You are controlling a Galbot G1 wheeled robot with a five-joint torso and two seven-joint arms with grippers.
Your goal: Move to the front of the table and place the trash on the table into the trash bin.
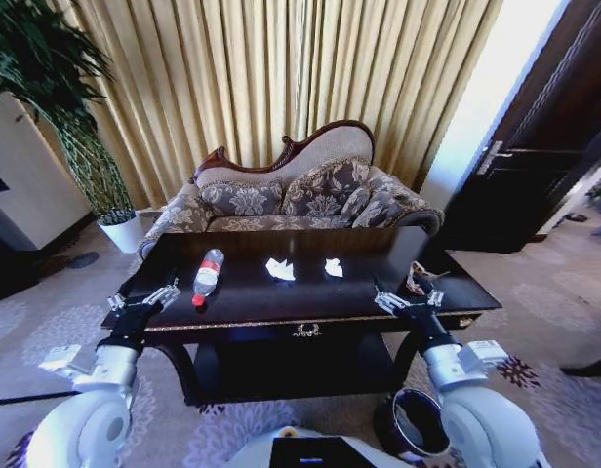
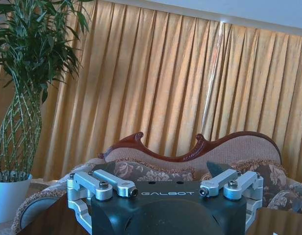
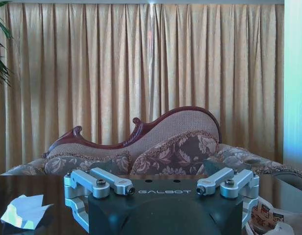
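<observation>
Fingers (image 1: pixel 144 302) spread, apparently empty; bottle (image 1: pixel 207 274) lies just beyond

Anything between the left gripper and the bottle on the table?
Nothing visible. The left gripper, open, sits at the table's front-left edge; the bottle lies just inboard of it on bare tabletop, paper wads farther right.

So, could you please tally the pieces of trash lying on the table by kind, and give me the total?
Crumpled white paper wads: 2
Clear plastic bottle with red cap: 1
Crumpled printed wrapper near the right gripper: 1
Total: 4 pieces on the table.
</observation>
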